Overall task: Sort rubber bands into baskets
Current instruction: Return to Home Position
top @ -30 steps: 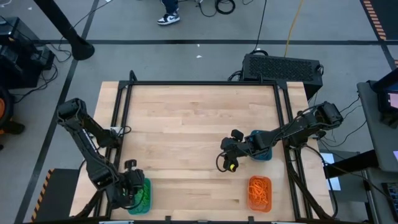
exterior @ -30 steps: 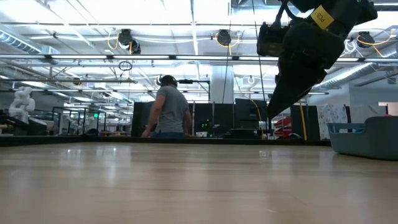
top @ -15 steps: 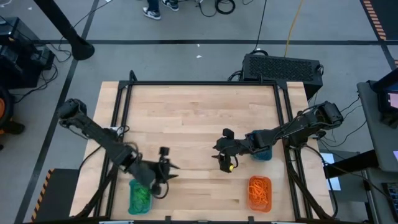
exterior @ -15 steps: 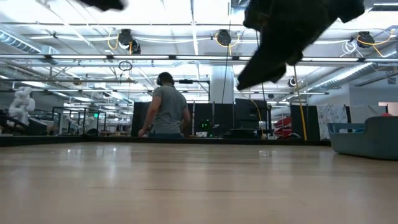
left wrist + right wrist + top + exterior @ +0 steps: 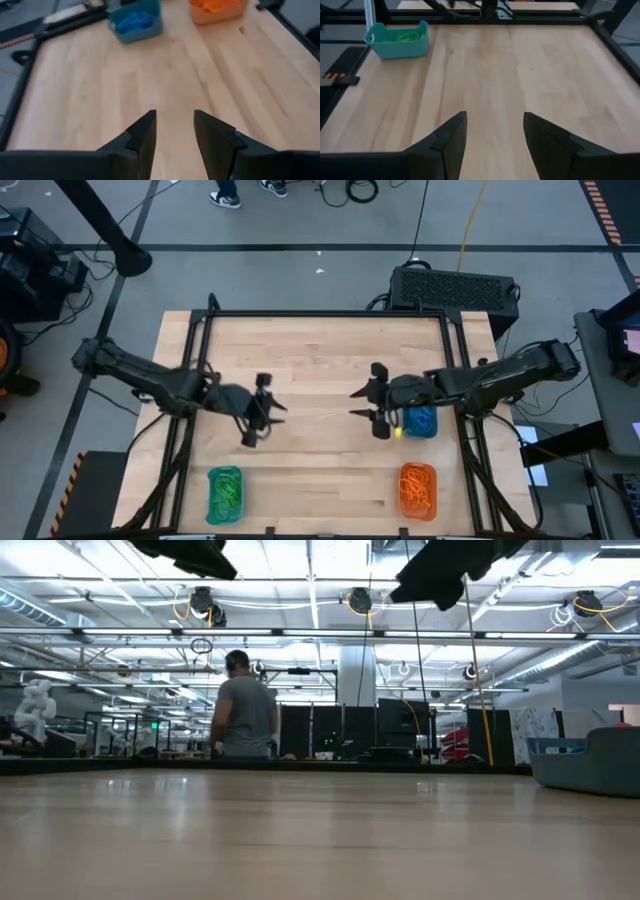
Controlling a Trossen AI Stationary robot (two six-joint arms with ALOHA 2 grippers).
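Note:
Three baskets stand on the wooden table. A teal one at the near left holds green rubber bands. An orange one at the near right holds orange bands. A blue one at mid right holds blue bands. My left gripper hovers open over the bare middle-left of the table. My right gripper hovers open left of the blue basket. The two grippers face each other, with nothing between the fingers of either.
A black frame borders the table. A black box sits beyond the far right corner. A person stands in the room behind. In the low view the blue basket is at the right. Bare wood lies between the grippers.
My left gripper has risen from over the teal basket of green bands and swung toward the table's far edge and middle, rolling its wrist. My right gripper has lifted and shifted slightly toward the far edge. Both have stayed open.

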